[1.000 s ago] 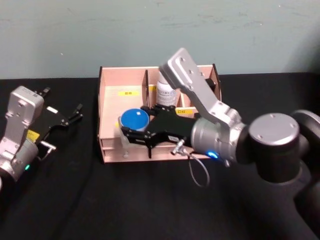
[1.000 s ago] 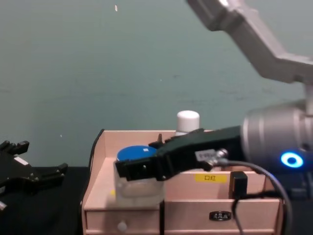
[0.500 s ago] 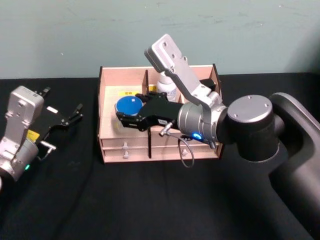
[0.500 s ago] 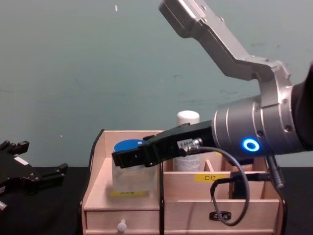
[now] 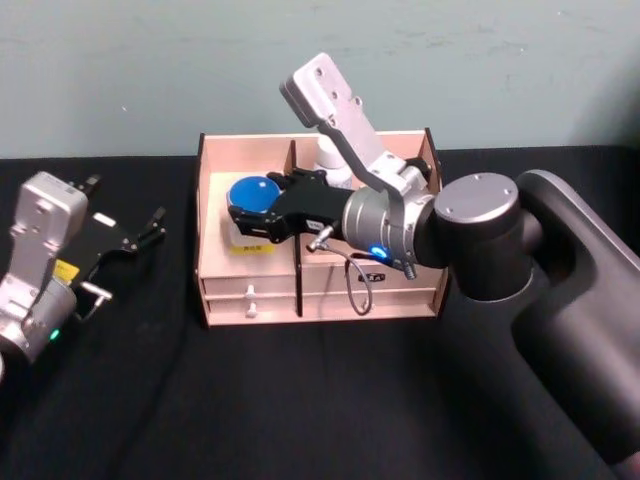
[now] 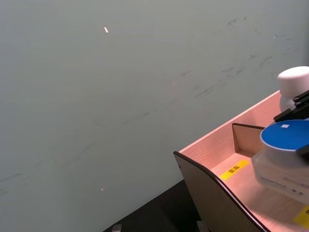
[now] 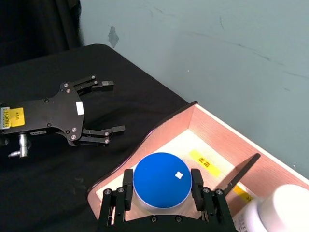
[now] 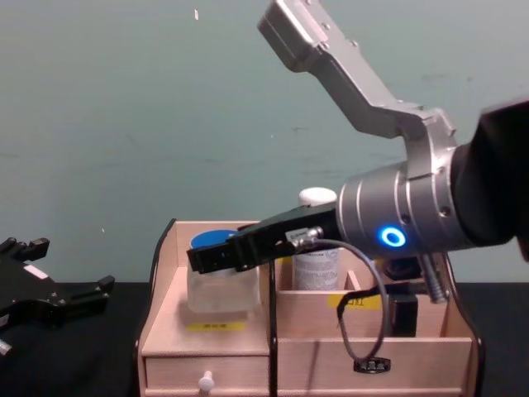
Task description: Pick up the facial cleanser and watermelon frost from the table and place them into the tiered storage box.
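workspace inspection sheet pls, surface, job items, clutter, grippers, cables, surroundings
surface: black table, dark cloth cover.
job's things: tiered storage box at the back centre; blue-lidded jar held over its rear left compartment; white-capped bottle standing in a compartment to the jar's right.
clutter: black items in the box's right compartments.
grippers: right gripper over the box, fingers shut on either side of the jar's lid; left gripper idle at the table's left side, fingers open, holding nothing.
cables: grey cable loop hanging from the right wrist in front of the box.
surroundings: pale green wall behind the table.
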Robot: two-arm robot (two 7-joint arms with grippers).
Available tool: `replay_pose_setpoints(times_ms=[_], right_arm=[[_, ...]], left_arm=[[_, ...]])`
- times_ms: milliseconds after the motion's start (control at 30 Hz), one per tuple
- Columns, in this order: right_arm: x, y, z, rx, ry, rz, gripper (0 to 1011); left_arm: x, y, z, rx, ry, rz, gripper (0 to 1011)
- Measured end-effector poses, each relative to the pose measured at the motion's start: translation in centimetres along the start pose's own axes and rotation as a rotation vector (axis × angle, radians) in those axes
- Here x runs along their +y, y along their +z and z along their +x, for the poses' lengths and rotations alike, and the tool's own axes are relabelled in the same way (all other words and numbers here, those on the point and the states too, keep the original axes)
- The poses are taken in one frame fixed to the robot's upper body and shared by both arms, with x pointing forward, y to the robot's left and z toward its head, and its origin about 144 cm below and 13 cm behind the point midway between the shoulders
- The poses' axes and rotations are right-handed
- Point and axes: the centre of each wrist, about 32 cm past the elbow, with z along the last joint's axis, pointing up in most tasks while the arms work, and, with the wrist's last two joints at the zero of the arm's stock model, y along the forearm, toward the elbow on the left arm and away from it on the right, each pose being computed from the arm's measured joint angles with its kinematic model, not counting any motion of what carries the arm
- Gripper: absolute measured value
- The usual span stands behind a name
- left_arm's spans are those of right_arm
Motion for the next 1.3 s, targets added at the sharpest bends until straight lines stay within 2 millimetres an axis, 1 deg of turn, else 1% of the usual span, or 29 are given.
replay_pose_setpoints(times_ms=[167, 433, 1133, 1300], right_arm=[[0.6, 0.2, -0.1, -0.007, -0.003, -0.006, 713], [1.2, 0.0, -0.2, -0.007, -0.005, -0.023, 712], [1.2, -0.3, -0.3, -0.003, -0.014, -0.043, 715], [1.2, -0.3, -0.3, -0.003, -0.013, -0.043, 841]], left_arm=[[0.0, 0.0, 0.0, 0.000, 0.000, 0.000, 1001], [0.0, 0.0, 0.0, 0.000, 0.000, 0.000, 1001], [0.0, 0.0, 0.0, 0.000, 0.000, 0.000, 1001], [0.0, 0.0, 0.0, 0.000, 0.000, 0.000, 1001]])
